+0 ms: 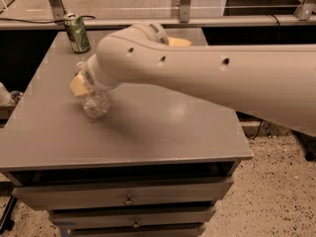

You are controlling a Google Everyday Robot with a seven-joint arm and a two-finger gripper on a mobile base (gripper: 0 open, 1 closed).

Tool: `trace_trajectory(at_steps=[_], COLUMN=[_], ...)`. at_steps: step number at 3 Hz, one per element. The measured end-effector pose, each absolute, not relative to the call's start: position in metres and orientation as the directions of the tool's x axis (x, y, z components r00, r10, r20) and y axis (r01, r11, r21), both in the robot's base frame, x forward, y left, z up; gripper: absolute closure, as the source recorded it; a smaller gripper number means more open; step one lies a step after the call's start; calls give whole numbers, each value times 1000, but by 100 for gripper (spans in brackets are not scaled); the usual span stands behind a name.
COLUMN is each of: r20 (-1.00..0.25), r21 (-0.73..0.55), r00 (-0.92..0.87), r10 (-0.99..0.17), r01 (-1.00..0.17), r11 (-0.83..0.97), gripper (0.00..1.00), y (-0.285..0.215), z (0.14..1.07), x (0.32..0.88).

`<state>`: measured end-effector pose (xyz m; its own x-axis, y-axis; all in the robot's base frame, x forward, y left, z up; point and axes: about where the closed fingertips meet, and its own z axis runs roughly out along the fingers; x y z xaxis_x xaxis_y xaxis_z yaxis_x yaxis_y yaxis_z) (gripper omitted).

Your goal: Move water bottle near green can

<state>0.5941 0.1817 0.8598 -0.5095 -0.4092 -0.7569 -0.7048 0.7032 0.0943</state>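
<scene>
The water bottle (96,104), clear ribbed plastic, sits on the grey table (163,127) at its left middle, with its lower end showing below the arm. My gripper (85,87) is right over the bottle's upper part, at the end of the big white arm (207,78) that reaches in from the right. The arm's wrist hides the gripper's grasp, but the bottle's cap end shows beside it. The green can (77,32) stands upright at the table's far left corner, well apart from the bottle and behind it.
A yellow sponge (180,42) lies at the back of the table, mostly hidden behind the arm. Drawers (128,199) sit under the tabletop. A rail and glass panel run behind the table. Speckled floor lies to the right.
</scene>
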Motion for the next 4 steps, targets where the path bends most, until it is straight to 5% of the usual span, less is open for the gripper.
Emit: trace_trajectory(at_steps=[1, 4], r20=[-731, -726], r21=[-13, -56], r00=[-490, -446], r10=[-475, -523], r01=[-686, -720], r11=[728, 692], gripper=[100, 100], y=[104, 105], z=[883, 880], x=[611, 625])
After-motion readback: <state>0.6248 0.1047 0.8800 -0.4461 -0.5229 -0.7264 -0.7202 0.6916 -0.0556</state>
